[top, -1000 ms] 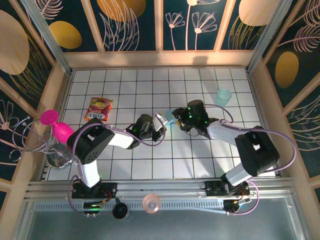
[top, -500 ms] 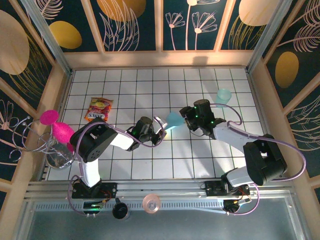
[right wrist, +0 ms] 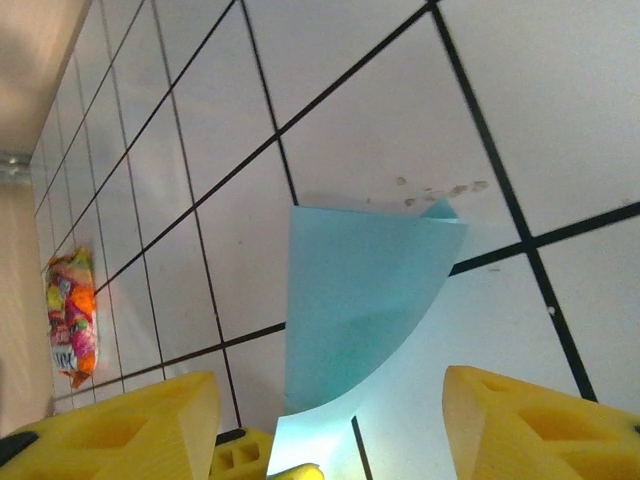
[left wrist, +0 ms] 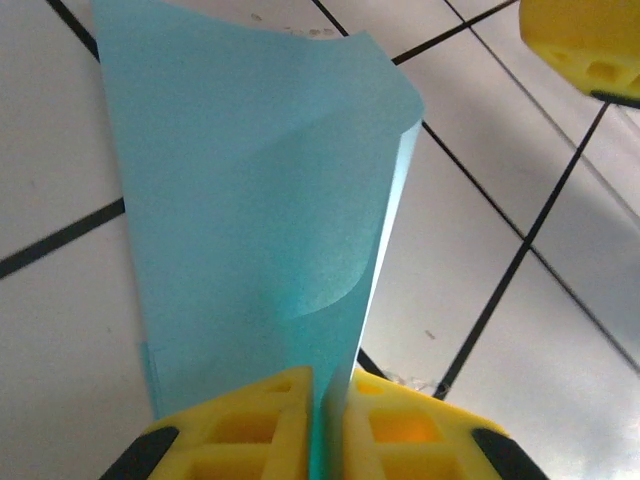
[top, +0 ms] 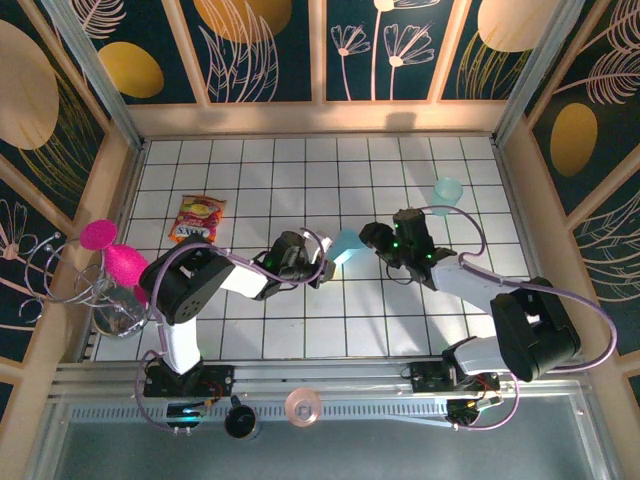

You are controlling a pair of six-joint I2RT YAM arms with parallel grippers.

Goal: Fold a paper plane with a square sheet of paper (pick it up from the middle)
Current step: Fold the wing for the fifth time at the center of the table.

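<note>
Step in hand, prob.: early fold. The paper [top: 347,243] is up off the desk [top: 360,330], no plane shape yet. Left fingers [left wrist: 328,405] are clenched on the paper's bottom edge, sheet pinched flat btwn them. The rest rises away w/ a soft curl, one flap bowed over the other; no sharp crease to be seen. Right fingers [right wrist: 335,435] are spread wide, grasping nothing. The paper's near edge sits btwn them, apart from both as far as the wrist view shows.

From above: paper hangs mid-desk btwn the two arms, at the tip of the left fingers, right fingers close on the other side. Cup [top: 447,192] and snack bag [top: 198,217] are well apart, no bother.

Next move, my guess: right fingers close on the free edge or corner, line it up w/ the opposite edge, then press to the desk to set the crease. Needs a firm left grip; a thin sheet prob. flops or skews easily.
</note>
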